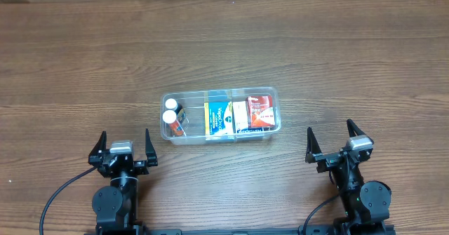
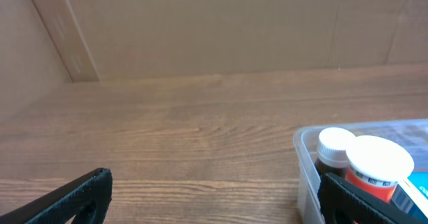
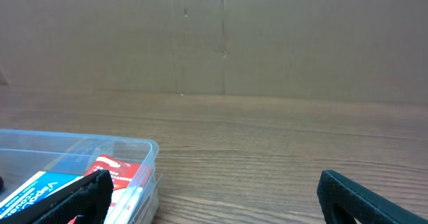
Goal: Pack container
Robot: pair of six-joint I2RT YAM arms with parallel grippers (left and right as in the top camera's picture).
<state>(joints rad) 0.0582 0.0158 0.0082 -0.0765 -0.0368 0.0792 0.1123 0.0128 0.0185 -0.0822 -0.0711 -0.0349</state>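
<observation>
The clear container [image 1: 219,92] sits mid-table. It holds two white-capped bottles [image 1: 170,111] at its left end, a blue and yellow box [image 1: 219,117] in the middle and a red and white box [image 1: 259,111] at its right end. My left gripper [image 1: 123,149] is open and empty, near the front edge, left of the container. My right gripper [image 1: 338,142] is open and empty, right of the container. The left wrist view shows the container's left corner [image 2: 304,158] with the bottles [image 2: 378,162]. The right wrist view shows its right corner [image 3: 148,156] and the red box [image 3: 110,170].
A wooden table [image 1: 224,45] lies under everything. A brown cardboard wall [image 3: 221,37] stands behind the far edge. Black cables [image 1: 59,193] run from the arm bases at the front.
</observation>
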